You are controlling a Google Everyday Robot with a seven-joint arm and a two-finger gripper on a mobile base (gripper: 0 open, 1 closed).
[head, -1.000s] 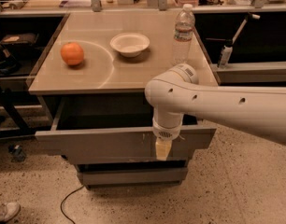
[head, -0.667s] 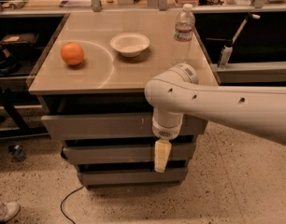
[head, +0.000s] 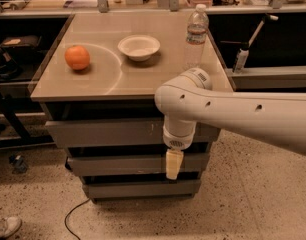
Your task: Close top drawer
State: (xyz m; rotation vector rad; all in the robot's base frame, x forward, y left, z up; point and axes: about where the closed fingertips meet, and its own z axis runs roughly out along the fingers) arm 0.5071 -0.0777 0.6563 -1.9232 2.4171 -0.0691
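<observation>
The top drawer (head: 108, 132) is a wide grey metal front just under the tabletop, with small white scratches right of centre. It sits pushed in, nearly flush with the cabinet, a dark gap above it. My gripper (head: 173, 165) hangs straight down from the white arm (head: 233, 114) in front of the drawers, its cream tip level with the middle drawer front (head: 118, 164), below the top drawer's lower edge. It holds nothing that I can see.
On the tabletop (head: 143, 79) stand an orange (head: 77, 57), a white bowl (head: 139, 47) and a water bottle (head: 196, 34). A lower drawer front (head: 138, 189) sits beneath. A cable (head: 73, 216) and a shoe (head: 5, 226) lie on the floor at left.
The top drawer stood pulled out a second ago and is now pushed in. My gripper has stayed where it was.
</observation>
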